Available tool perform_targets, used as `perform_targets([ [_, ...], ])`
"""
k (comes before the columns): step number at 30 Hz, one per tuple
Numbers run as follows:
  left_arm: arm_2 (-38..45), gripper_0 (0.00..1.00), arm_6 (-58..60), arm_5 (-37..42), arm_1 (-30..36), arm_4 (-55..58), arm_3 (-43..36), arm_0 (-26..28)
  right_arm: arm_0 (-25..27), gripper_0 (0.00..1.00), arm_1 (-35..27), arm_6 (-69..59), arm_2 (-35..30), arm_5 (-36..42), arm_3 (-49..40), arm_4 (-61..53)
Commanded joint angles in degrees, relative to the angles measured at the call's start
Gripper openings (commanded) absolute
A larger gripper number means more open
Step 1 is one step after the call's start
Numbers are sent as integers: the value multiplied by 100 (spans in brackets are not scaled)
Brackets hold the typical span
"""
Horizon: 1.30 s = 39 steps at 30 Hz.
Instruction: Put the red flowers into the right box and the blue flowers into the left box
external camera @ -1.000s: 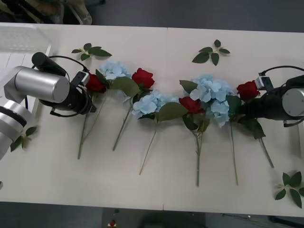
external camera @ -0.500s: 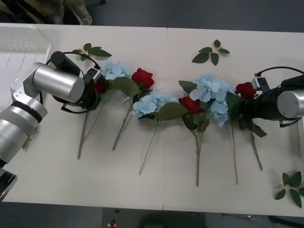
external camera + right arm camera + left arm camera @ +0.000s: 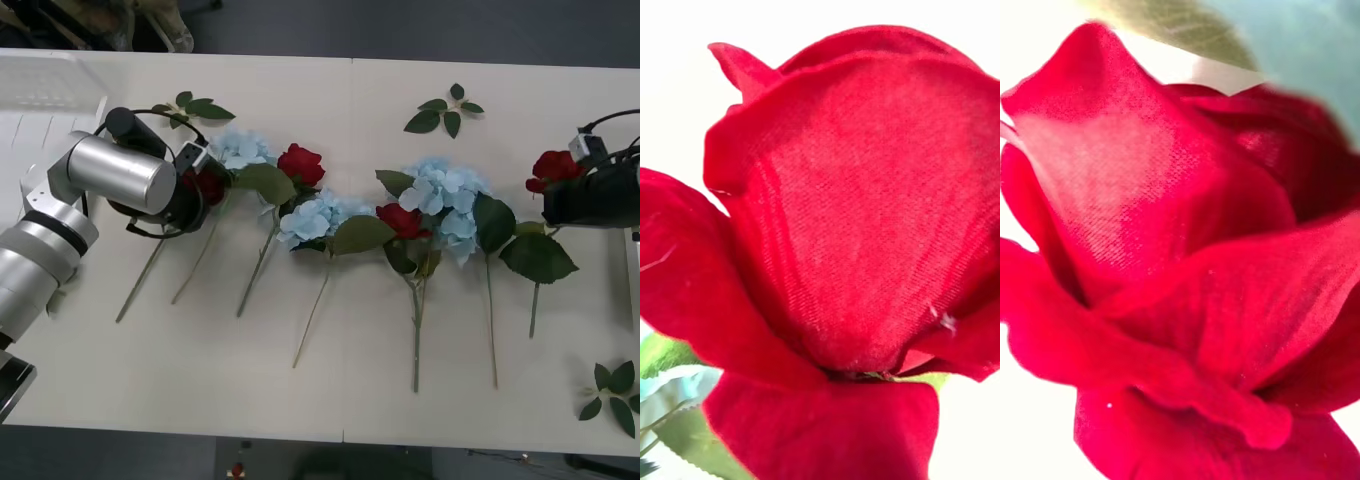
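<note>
Rightward since before, the right jaws' red rose [image 3: 553,168] rides close against them; grip cannot be told.

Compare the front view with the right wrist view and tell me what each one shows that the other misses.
Front view alone: the whole table, the row of blue flowers and other red flowers, loose leaf sprigs, the left box, the left tool at a rose, and the right tool near the table's right edge. Right wrist view alone: the rose's woven petal cloth close up. Both share that rose, beside the right tool in the front view.
</note>
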Motion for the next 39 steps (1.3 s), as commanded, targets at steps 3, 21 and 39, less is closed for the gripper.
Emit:
perform_targets([
  [3, 621, 0, 31, 323, 454, -25, -391, -29, -139, 0, -725, 264, -580, 944, -949, 8],
  [21, 2757, 0, -2201, 1053, 569, 3904, -3547, 1131, 362, 0, -1507, 2312, -1995, 865, -501, 1643],
  [39, 1017, 0, -2817, -494, -1066, 4730, -3828, 270, 449, 13, -1507, 2207, -1098, -1570, 1292, 2153],
])
